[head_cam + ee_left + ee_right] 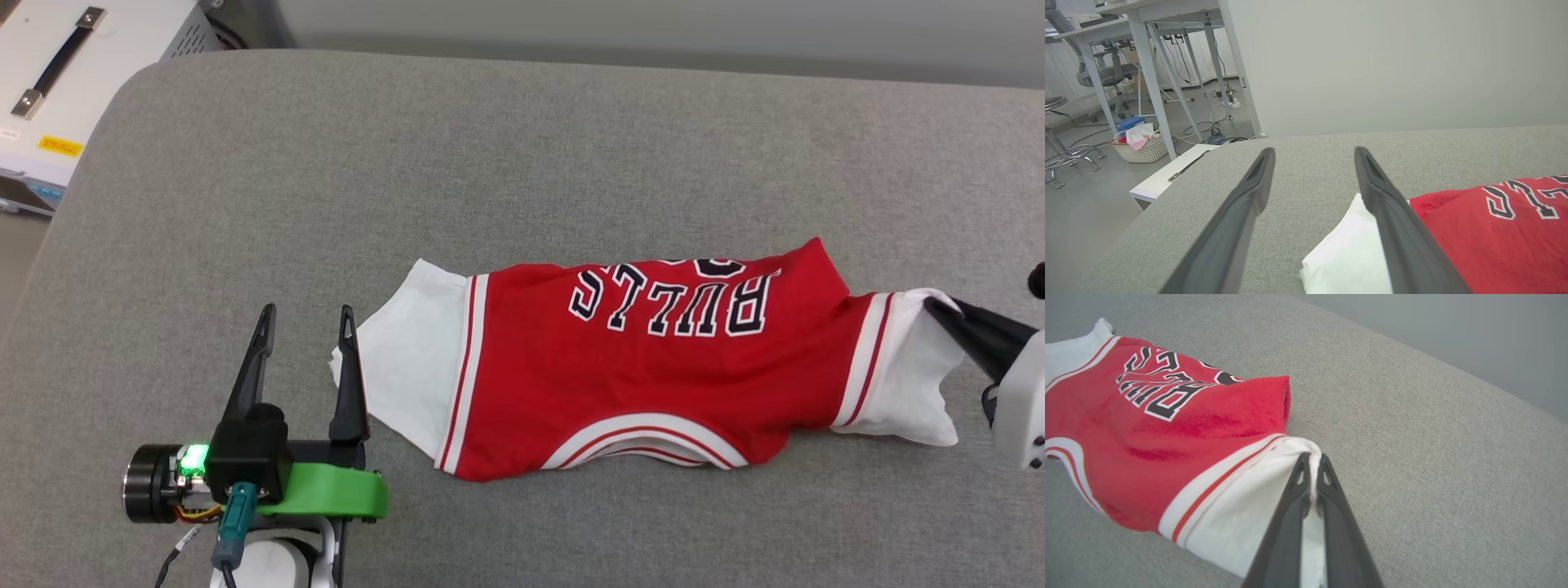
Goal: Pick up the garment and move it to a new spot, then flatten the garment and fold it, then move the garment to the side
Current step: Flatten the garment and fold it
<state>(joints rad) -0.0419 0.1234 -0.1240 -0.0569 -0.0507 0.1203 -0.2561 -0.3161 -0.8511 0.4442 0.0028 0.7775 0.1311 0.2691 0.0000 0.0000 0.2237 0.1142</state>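
The garment (637, 392) is a red jersey with white sleeves and a black "BULLS" print, lying folded across the grey table, collar trim toward me. My right gripper (935, 306) is shut on the edge of its white right-hand sleeve (1241, 522), cloth pinched between the fingertips (1303, 465). My left gripper (306, 322) stands open beside the other white sleeve (1347, 253); its right finger (1388, 220) is at that sleeve's edge, with nothing between the fingers. The garment's red body (1494, 232) and print (1155, 388) show in both wrist views.
The grey padded table (522, 163) runs wide behind and around the garment. A white case with a black handle (57, 73) sits off the table's far left corner. White desks (1151, 49), stools, cables and a basket (1141, 145) stand on the floor beyond.
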